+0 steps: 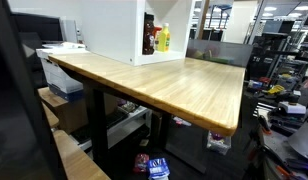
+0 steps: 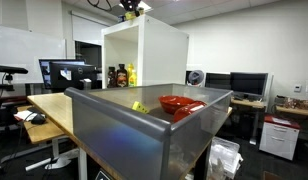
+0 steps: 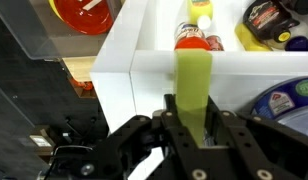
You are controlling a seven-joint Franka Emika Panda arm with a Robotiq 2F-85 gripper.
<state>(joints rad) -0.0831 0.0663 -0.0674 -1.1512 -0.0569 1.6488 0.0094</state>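
Fingers [image 3: 166, 118] around green strip [image 3: 192, 85]; lower end hidden; bottles [image 3: 191, 40] partly cut off

Strip [image 3: 194, 75] in the claw [image 3: 194, 112] hangs above the cabinet [image 3: 134, 50] holding bottles [image 3: 192, 38].

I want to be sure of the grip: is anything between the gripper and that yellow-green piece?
Nothing visible. In the wrist view the gripper is closed directly on the yellow-green piece, a finger on each side. The white cabinet lies beyond it.

Lower end of green strip [image 3: 192, 75] hidden within claw [image 3: 194, 120].
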